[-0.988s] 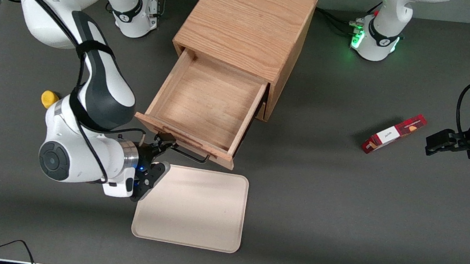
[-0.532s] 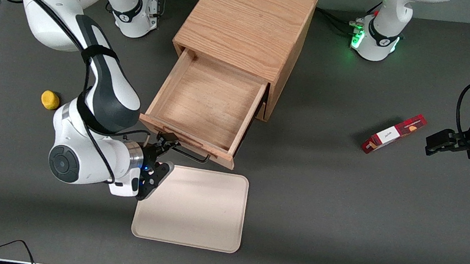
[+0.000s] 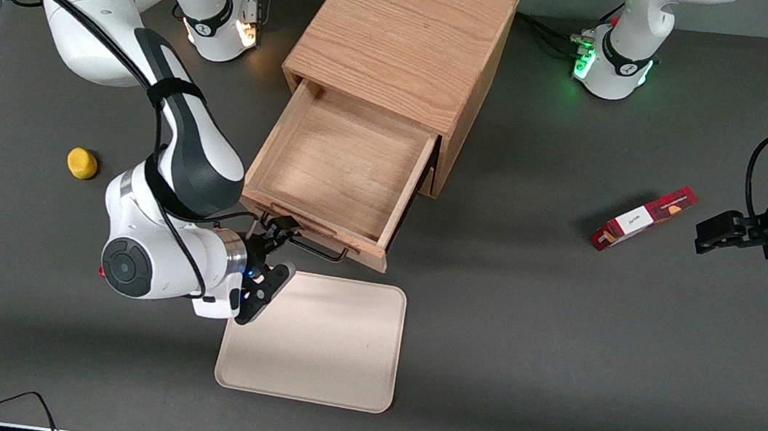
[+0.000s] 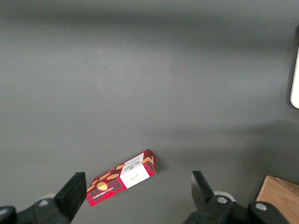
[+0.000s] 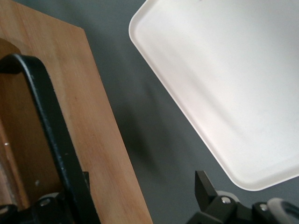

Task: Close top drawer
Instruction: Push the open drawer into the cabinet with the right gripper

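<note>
The top drawer (image 3: 342, 166) of the light oak cabinet (image 3: 406, 35) stands pulled out toward the front camera, and its box is empty. Its black wire handle (image 3: 317, 251) runs along the drawer front. My right gripper (image 3: 279, 250) is open at the working arm's end of that front, one finger by the handle and the other over the tray's corner. In the right wrist view the gripper (image 5: 142, 193) straddles the drawer front's edge (image 5: 93, 116), with one finger tucked beside the handle (image 5: 51, 135). The lower drawer is hidden.
A cream tray (image 3: 332, 341) lies on the table just nearer the camera than the drawer, also in the right wrist view (image 5: 224, 84). A small yellow object (image 3: 82, 162) lies toward the working arm's end. A red box (image 3: 644, 218) lies toward the parked arm's end (image 4: 122, 177).
My gripper has moved toward the cabinet, and the drawer front has slid a little way into the cabinet with it. The fingers stay open.
</note>
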You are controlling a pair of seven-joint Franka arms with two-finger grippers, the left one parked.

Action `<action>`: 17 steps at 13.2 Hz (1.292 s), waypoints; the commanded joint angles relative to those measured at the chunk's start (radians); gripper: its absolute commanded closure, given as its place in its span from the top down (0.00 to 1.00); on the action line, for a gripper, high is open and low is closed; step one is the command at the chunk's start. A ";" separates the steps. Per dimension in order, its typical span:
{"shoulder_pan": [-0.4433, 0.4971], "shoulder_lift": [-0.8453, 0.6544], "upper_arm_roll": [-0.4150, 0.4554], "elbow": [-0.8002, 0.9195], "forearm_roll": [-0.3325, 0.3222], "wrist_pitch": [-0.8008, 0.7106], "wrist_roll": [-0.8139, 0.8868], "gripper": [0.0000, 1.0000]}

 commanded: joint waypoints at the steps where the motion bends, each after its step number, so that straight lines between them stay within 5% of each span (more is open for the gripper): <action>1: 0.005 -0.029 0.024 -0.041 -0.018 0.008 0.022 1.00; 10: -0.021 -0.196 0.064 -0.323 -0.015 0.089 0.022 1.00; 17: -0.025 -0.235 0.087 -0.379 -0.004 0.106 0.024 1.00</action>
